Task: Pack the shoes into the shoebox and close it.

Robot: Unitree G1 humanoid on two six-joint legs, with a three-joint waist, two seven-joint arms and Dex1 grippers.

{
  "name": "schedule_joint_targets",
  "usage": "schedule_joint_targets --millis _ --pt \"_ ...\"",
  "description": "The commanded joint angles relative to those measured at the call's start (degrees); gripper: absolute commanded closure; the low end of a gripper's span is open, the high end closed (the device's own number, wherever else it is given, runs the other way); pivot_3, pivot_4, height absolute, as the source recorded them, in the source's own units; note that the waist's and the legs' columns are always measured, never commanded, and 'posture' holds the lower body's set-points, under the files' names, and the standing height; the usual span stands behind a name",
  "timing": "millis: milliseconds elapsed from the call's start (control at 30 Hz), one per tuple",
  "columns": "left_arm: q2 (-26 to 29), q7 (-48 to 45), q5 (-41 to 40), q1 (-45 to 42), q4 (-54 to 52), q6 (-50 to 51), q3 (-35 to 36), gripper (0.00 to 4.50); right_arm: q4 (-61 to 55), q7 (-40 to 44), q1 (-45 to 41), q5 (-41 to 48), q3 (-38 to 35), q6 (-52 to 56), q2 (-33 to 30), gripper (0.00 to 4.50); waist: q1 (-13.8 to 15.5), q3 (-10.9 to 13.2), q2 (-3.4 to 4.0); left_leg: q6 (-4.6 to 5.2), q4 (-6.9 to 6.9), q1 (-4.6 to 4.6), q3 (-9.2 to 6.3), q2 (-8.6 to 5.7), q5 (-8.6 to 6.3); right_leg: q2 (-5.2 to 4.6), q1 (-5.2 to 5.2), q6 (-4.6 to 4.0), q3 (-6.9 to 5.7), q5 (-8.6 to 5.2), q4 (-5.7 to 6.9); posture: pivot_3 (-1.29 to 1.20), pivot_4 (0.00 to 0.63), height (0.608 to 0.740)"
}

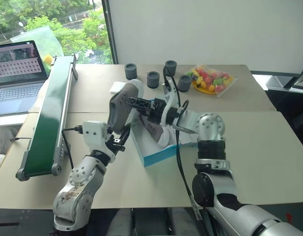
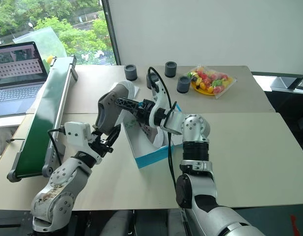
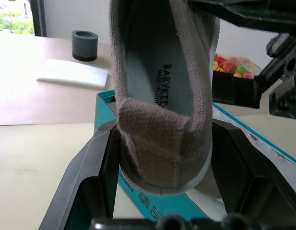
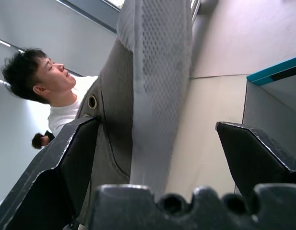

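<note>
I see one shoe (image 1: 121, 109) held up in the air over the near-left corner of the shoebox (image 1: 152, 156), heel down and toe up. My left claw (image 1: 119, 139) is closed on its heel, a black finger on each side in the left wrist view. My right claw (image 1: 136, 103) reaches across from the right at the shoe's upper part with its fingers spread wide; the shoe sits between them, and I cannot tell whether they touch it. The second shoe (image 1: 155, 129) lies inside the open box, under my right arm. The box sits on the bench (image 1: 269, 147) close to the seam between the two tabletops, with bare surface to its right and toward me. To its left a green conveyor (image 1: 48, 118) runs lengthwise along the bench edge, leaving a strip of free room between. Behind the box lie a white pad (image 1: 121, 87), four dark round cups (image 1: 153, 79) and a bag of coloured fruit (image 1: 212, 79). A laptop (image 1: 16, 73) stands at far left, by the window (image 1: 48, 24). A person (image 4: 47, 91) shows in the right wrist view.
</note>
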Motion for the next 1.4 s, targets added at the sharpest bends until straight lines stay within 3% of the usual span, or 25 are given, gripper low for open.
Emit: schedule_joint_targets --millis 33,100,367,433,600,667,800,867,967,1067,1267,1400 --pt "0.53 -0.75 -1.20 -0.91 -3.85 -0.45 0.50 2.18 -1.66 -1.10 -2.03 2.56 -0.49 -1.88 2.70 0.51 -0.07 0.00 0.00 0.00 0.00 0.00 0.00 0.01 0.00 0.01 0.00 0.00 0.00 0.00 0.01 0.00 0.150 0.726" --pt "0.66 -0.61 -1.39 -0.93 -3.86 -0.35 0.83 2.18 -2.01 -1.58 -1.79 3.14 -0.48 -2.33 2.81 0.95 -0.08 0.00 0.00 0.00 0.00 0.01 0.00 0.01 0.00 0.01 0.00 0.00 0.00 0.00 0.01 0.00 0.150 0.726" --pt "1.33 -0.02 -1.11 -1.11 -3.72 -0.49 1.05 2.18 -2.35 -2.33 -1.45 4.62 1.08 -2.22 2.53 3.72 -0.03 0.00 0.00 0.00 0.00 0.00 0.00 0.01 0.00 0.01 0.00 0.00 0.00 0.00 0.00 0.00 0.150 0.726" --pt "1.59 -0.02 -0.98 -1.18 -3.66 -0.41 1.04 2.18 -2.59 -2.23 -1.28 5.43 1.45 -1.09 2.60 4.06 -0.02 0.00 0.00 0.00 0.00 0.01 0.00 0.01 0.00 0.01 0.01 0.00 0.00 0.00 0.00 0.00 0.150 0.726" --pt "3.47 -0.04 1.16 -1.20 -3.18 -0.12 -0.45 2.18 -2.73 -4.32 -0.94 8.45 -0.04 0.46 4.20 4.10 0.00 0.00 0.01 0.00 0.00 0.00 0.00 0.01 0.00 0.01 0.00 0.00 0.00 0.00 0.00 0.00 0.150 0.726" --pt "3.65 -0.87 0.92 -0.70 -3.42 -0.86 -0.67 1.24 -2.43 -6.50 -1.03 10.30 -1.60 -0.08 5.27 4.10 0.01 0.00 0.01 0.00 0.00 0.00 0.00 0.00 0.00 0.01 0.01 0.00 0.00 0.00 0.00 0.00 0.150 0.726" --pt "5.58 -1.60 2.18 -0.12 -3.90 0.72 -1.97 0.12 -0.68 -11.08 -2.11 14.62 -4.85 -1.62 5.98 4.10 0.02 0.01 0.01 0.00 -0.01 0.00 0.00 0.01 0.00 0.02 0.01 0.00 0.00 0.00 0.00 0.00 0.150 0.726" --pt "6.71 -3.01 1.68 0.75 -4.75 0.69 -2.57 0.12 0.80 -12.92 -2.85 16.52 -6.24 -2.73 5.39 4.10 -0.03 0.01 0.01 0.00 -0.01 0.00 0.00 0.01 0.00 0.02 0.02 0.00 0.00 0.00 -0.01 0.00 0.150 0.726" --pt "12.69 -8.90 0.61 5.56 -8.46 -0.70 -0.03 0.12 4.60 -12.54 -6.07 14.92 -6.71 -5.52 0.37 4.10 -0.44 0.02 0.03 0.00 -0.02 0.00 0.01 0.02 0.00 0.03 0.00 0.00 0.01 0.00 -0.02 0.00 0.150 0.726" --pt "17.80 -13.59 -1.16 9.49 -10.21 -0.84 3.48 0.12 6.05 -6.18 -8.13 8.53 0.14 -4.24 -7.59 4.10 -0.89 0.26 0.42 0.01 -0.05 -0.03 0.05 0.05 0.00 0.08 -0.09 -0.01 0.07 0.00 0.01 0.00 0.150 0.726" --pt "28.55 -26.38 -1.83 17.15 -9.48 -3.83 9.13 0.12 11.17 9.19 -12.54 -2.11 17.71 1.37 -20.34 4.10 -0.58 0.27 0.43 0.02 -0.07 0.01 0.05 0.03 0.00 0.05 0.04 0.01 0.00 -0.04 -0.16 0.00 0.150 0.726" --pt "32.85 -32.63 -2.58 18.57 -8.05 -5.94 12.05 0.12 13.88 16.74 -15.96 -7.03 26.73 4.83 -23.16 4.10 -0.99 0.33 0.53 0.02 -0.15 -0.02 0.07 0.06 0.00 0.05 -0.08 -0.06 0.01 -0.07 -0.13 0.00 0.150 0.726"
